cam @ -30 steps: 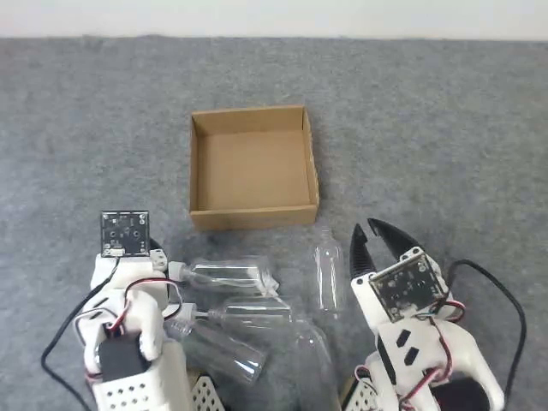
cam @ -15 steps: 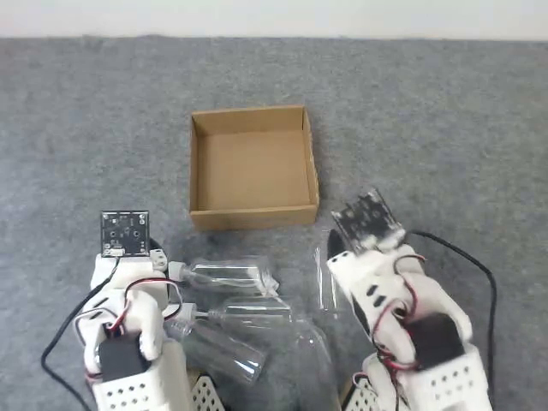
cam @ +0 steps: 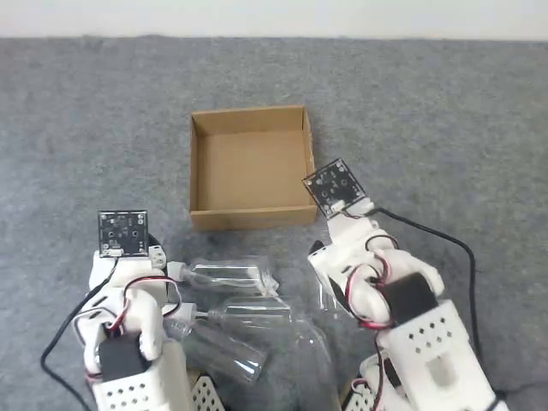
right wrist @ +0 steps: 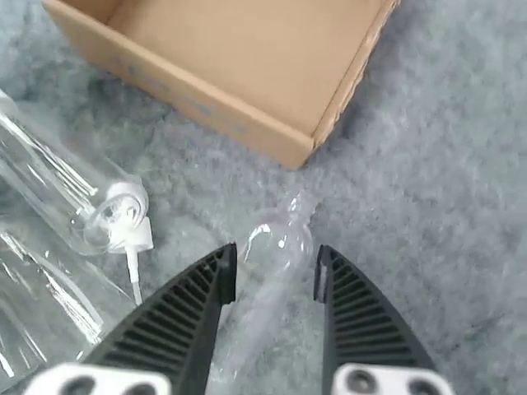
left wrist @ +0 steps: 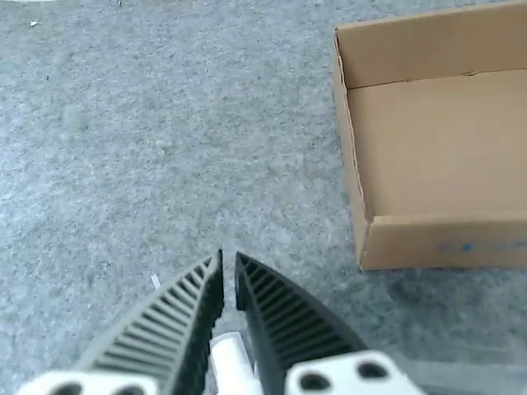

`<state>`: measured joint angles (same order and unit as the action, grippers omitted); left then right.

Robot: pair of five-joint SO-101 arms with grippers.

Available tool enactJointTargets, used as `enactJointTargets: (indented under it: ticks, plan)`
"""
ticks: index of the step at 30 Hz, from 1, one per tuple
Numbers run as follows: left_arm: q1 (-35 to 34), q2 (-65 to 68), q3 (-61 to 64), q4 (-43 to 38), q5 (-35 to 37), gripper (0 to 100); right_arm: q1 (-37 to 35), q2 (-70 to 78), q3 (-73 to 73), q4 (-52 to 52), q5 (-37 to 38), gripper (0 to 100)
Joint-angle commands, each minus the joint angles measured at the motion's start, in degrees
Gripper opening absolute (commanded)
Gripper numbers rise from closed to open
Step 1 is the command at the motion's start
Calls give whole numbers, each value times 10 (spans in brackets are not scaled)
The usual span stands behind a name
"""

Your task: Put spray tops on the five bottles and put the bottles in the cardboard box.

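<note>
Your right pincer [right wrist: 276,251] is spread apart with the capless bottle [right wrist: 284,233] lying right inside it, lined up for a grab. Your left pincer [left wrist: 229,262] is together.

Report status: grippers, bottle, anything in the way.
Left gripper shut, over carpet. Right gripper open, fingers either side of uncapped bottle lying by cardboard box. Spray-topped bottle alongside, not touching.

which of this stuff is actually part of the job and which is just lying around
Job:
cardboard box
uncapped bottle, lying between the open fingers of the right gripper
bottles with spray tops, lying by the other arm

Not the job:
grey carpet
pale wall strip behind the carpet
</note>
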<state>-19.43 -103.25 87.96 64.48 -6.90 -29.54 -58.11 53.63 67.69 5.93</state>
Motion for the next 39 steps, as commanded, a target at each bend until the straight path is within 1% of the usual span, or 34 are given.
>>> enactJointTargets:
  ticks: [1,5,10,14,19,22,28,31,39]
  plan:
    - [0,-15,-4,-18,-5,24,-8,22,-39,0,-22,145]
    - [0,-15,-4,-18,-5,24,-8,31,-39,-1,-33,151]
    - [1,-15,-4,-18,-5,24,-8,32,-35,0,-35,223]
    - [1,-15,-4,-18,-5,24,-8,32,-34,1,-36,223]
    - [1,-15,-4,-18,-5,24,-8,36,-34,-1,-62,224]
    - [1,-15,-4,-18,-5,24,-8,69,-39,-2,-63,224]
    - [1,-15,-4,-18,-5,24,-20,182,-76,0,-66,221]
    - [1,-15,-4,-18,-5,24,-24,220,-90,0,-90,221]
    - [1,-15,-4,-18,-5,24,-22,249,-98,-6,-102,222]
